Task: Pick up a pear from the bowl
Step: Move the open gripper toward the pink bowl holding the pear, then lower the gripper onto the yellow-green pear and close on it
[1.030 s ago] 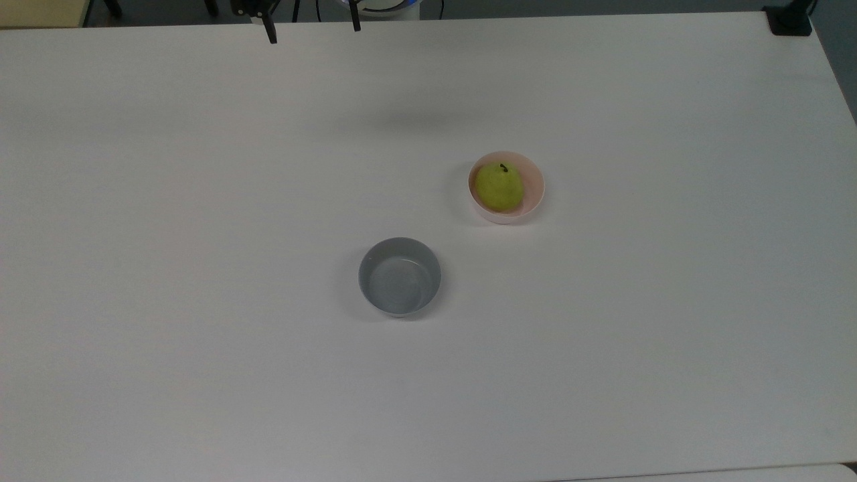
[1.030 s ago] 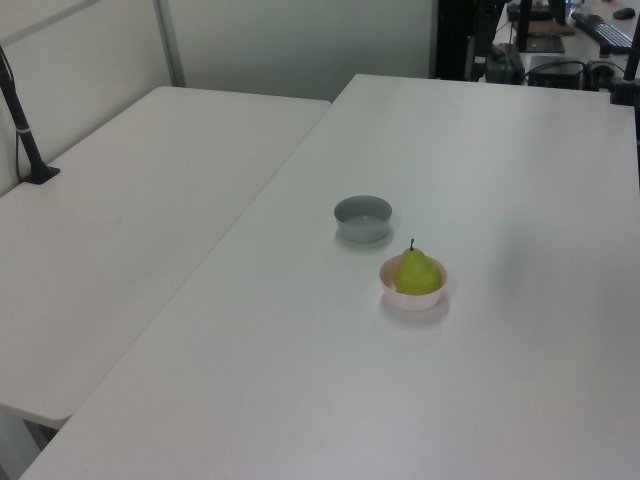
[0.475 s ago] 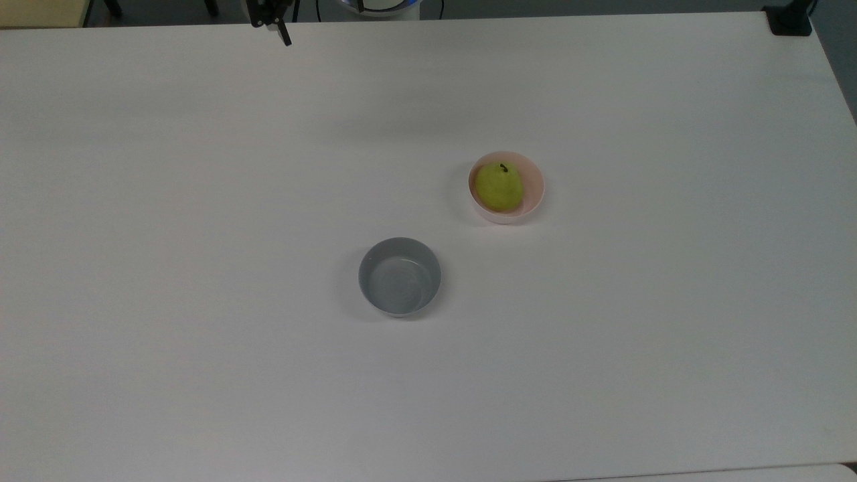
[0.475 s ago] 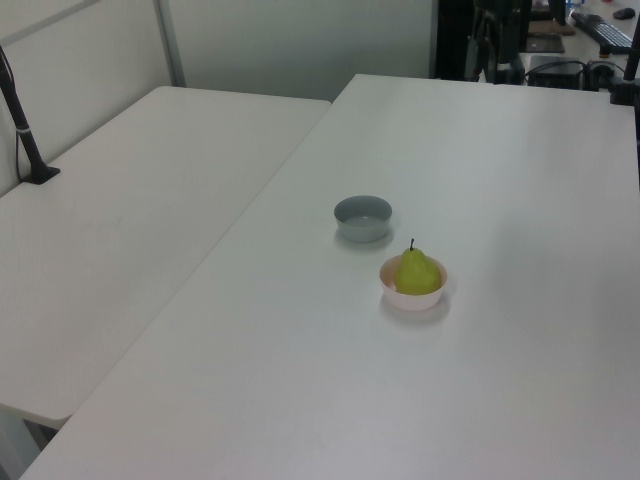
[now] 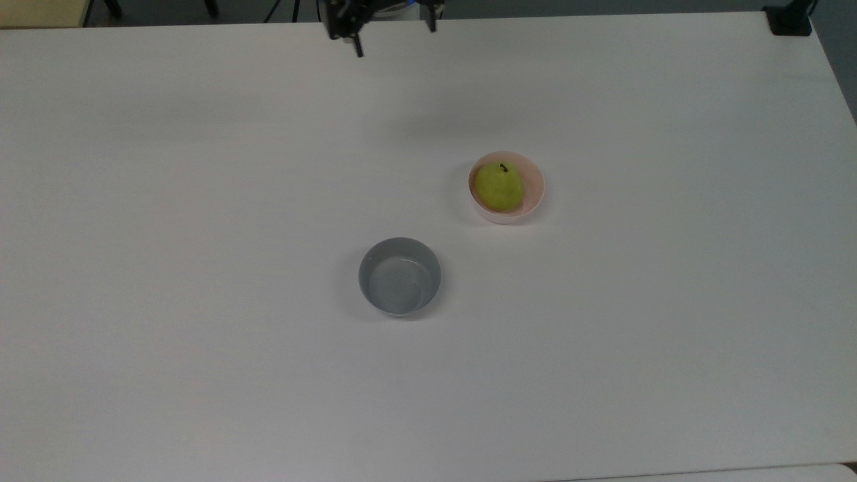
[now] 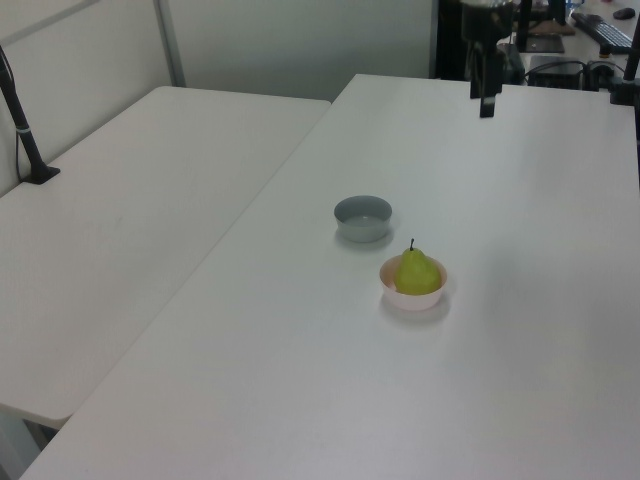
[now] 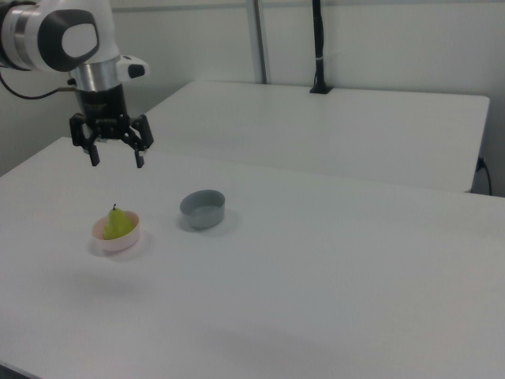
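The pincer [image 7: 117, 160] has swung nearer, spread wide and empty; the pear [image 7: 117, 223] stands stem-up in the bowl [image 7: 118, 237].

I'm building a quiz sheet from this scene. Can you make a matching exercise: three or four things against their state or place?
Things:
1. pear
2. pink bowl
3. grey bowl
4. hand

States:
A. holds nothing
B. raised above the table, fingers open
C. sits inside a bowl, stem up
D. holds the fruit

Pairs: 1-C, 2-D, 3-A, 4-B
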`<action>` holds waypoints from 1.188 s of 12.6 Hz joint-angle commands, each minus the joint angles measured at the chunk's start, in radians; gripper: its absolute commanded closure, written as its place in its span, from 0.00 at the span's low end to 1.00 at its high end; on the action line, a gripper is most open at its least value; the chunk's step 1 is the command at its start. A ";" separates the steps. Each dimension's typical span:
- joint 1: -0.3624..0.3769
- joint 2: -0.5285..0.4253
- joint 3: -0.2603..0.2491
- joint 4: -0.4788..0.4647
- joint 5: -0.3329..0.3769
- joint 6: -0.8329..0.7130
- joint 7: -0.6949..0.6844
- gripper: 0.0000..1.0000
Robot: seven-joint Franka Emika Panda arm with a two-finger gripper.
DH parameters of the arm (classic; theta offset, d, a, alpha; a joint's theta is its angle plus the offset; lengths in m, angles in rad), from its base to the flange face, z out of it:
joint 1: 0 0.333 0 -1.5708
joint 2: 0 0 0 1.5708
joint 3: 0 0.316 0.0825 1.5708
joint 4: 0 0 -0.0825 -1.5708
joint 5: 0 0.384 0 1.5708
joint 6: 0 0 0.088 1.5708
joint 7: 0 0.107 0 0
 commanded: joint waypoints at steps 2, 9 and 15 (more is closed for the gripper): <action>0.078 0.064 0.024 -0.001 0.000 0.036 0.100 0.00; 0.142 0.185 0.059 -0.043 0.003 0.232 0.329 0.00; 0.176 0.253 0.059 -0.166 0.005 0.482 0.347 0.00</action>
